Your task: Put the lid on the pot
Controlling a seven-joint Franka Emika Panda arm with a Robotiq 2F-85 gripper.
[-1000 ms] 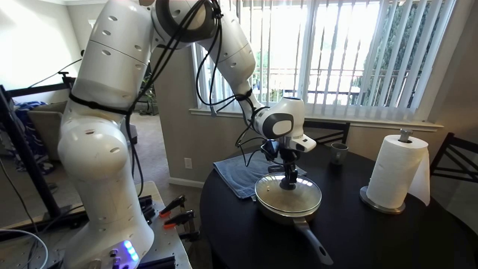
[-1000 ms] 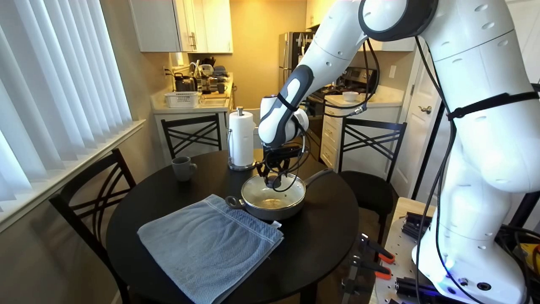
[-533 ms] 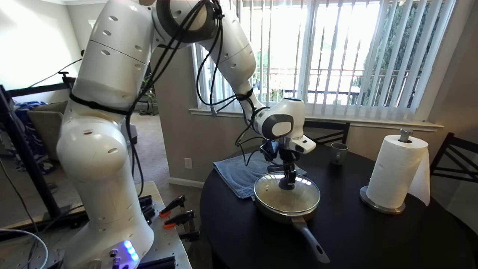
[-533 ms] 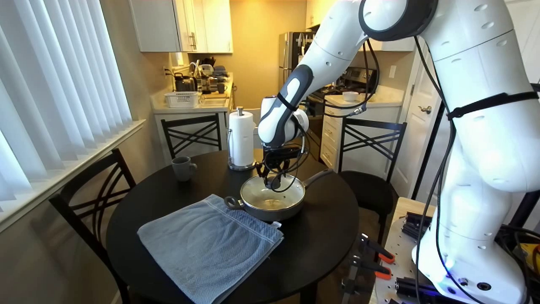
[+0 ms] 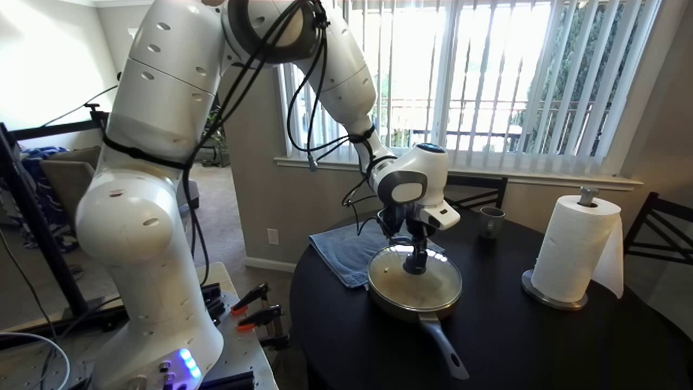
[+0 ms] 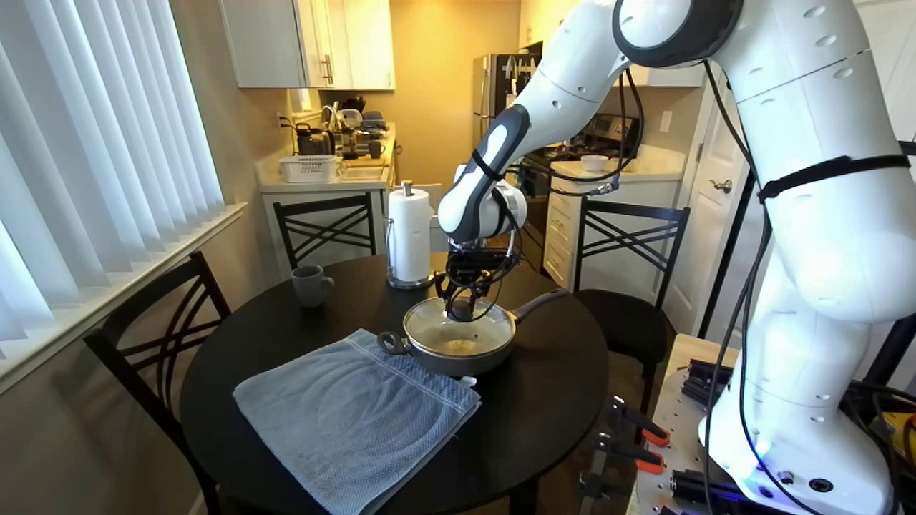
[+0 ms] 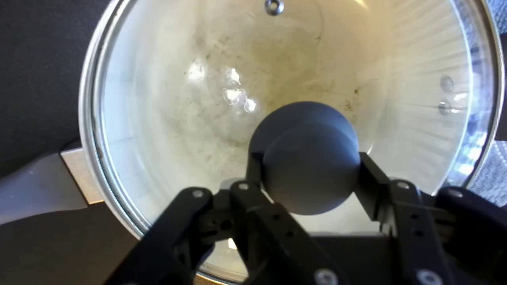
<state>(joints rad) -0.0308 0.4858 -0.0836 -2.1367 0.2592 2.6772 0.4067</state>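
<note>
Daylight blows out the window [image 5: 476, 81], while white glare spots the glass lid [image 7: 222, 126].

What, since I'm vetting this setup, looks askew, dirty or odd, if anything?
Brownish marks show through the glass lid in the wrist view, apparently inside the pan. They look odd because the pan is pale inside; whether stain or residue, I can't tell.

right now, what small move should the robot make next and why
I'd probably press very gently straight down with the gripper before letting go. It is closed on the knob, and the lid covers the pan in both exterior views, but I can't tell whether it sits flush all round.
</note>
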